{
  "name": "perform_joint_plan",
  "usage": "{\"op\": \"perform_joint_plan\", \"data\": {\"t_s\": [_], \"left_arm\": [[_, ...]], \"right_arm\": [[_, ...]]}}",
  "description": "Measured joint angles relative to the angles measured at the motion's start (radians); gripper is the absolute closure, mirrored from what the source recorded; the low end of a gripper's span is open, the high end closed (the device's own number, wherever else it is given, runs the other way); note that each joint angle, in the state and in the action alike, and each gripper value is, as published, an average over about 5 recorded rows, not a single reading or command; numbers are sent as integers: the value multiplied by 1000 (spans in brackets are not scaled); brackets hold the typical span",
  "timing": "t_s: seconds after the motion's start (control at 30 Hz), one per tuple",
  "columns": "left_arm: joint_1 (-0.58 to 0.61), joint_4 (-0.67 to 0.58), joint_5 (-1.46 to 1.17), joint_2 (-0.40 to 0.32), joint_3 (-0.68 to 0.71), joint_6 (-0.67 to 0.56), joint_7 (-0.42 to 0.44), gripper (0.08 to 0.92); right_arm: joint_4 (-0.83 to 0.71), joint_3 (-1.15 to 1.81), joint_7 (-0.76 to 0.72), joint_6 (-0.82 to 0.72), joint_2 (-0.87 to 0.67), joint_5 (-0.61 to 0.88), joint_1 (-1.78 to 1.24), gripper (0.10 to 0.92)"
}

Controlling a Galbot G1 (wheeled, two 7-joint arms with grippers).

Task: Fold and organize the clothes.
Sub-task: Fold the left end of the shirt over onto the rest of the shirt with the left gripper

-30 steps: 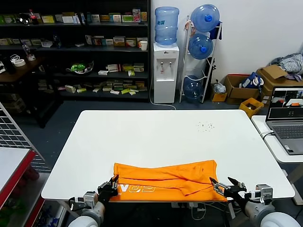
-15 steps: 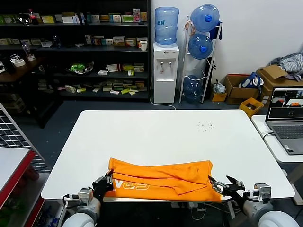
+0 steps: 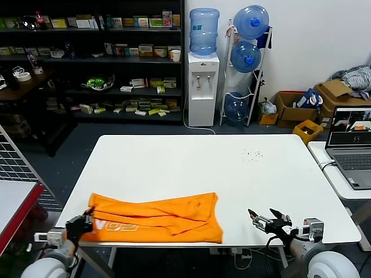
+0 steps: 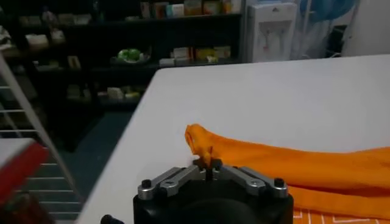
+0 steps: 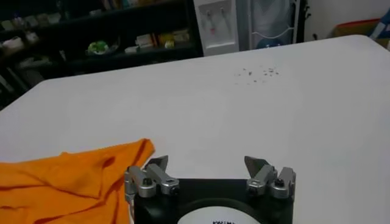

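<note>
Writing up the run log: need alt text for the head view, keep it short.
An orange T-shirt, partly folded with white lettering showing, lies along the near edge of a white table. The left gripper is shut on the T-shirt's left end; the right gripper is open over bare tabletop, apart from the cloth.

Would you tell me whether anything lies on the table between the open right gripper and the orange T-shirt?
Nothing visible does: only bare white table separates the open right gripper from the near edge of the bright orange cotton T-shirt. The left gripper is shut on the shirt's opposite end.

white lettering on T-shirt (image 3: 156,216), unreadable
</note>
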Motion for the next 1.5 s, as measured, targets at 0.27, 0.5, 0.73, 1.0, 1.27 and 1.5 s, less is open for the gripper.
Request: {"op": "perform_joint_plan", "data": {"t_s": [0.27,0.5,0.73,1.0,1.27,1.5], "left_arm": [[18,81,-29,119,-93,-6,8,891],[32,-8,-89,127,-74,44,-46,891],[-30,-141,-154,23,67,123,-134,891],[-149,-213,-209,-101,228,183,-210,891],[-243,-228,-219,-185,346,213,-250,891],[-272,-235,-211,-226,409,228,-265,891]], "right_arm": [[-10,-18,-4,7,13,-11,20,203],[-19,-29,-4,9,31,-29,23,203],[-20,-21,4,7,50,-49,11,203],[-22,-18,14,2,71,-66,1,203],[-23,-24,21,-3,79,-71,5,203],[-25,-21,22,-3,77,-70,3,203]]}}
